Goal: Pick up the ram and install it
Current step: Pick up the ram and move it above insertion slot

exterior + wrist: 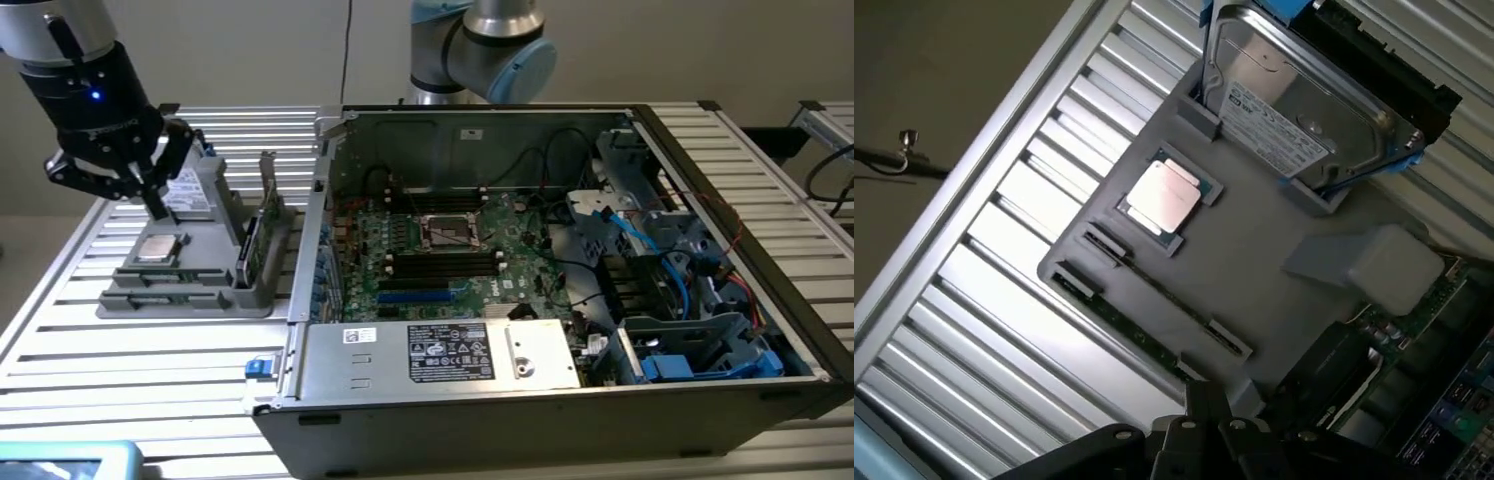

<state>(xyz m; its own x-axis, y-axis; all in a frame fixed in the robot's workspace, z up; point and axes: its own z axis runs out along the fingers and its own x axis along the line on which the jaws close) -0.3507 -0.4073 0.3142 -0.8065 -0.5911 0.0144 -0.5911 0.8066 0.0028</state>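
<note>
The ram [1139, 325] sits on edge in a narrow slot along one border of the grey holder tray [1254, 260]. In the wrist view it is a thin green line; its label and chips cannot be made out, and one end runs under the gripper's dark linkages. In the exterior view the stick is hard to pick out along the tray's near edge.

Beside that slot, the square silver processor chip [1166, 195] lies flat in its own recess. Farther across the tray, a hard drive [1294, 110] leans in a blue-trimmed bracket. A green circuit card [271, 215] stands upright at the side of the tray nearest the open computer case [561, 410]. The case lies on the slatted metal table [134, 370], well apart from the ram, on the exterior view's right. Inside it is the green motherboard [514, 235] with its black memory slots [441, 262].

The gripper [163, 212] hangs above the tray, near the hard drive and processor. Its fingers [1202, 400] are pressed together, pinching nothing and touching nothing.
</note>
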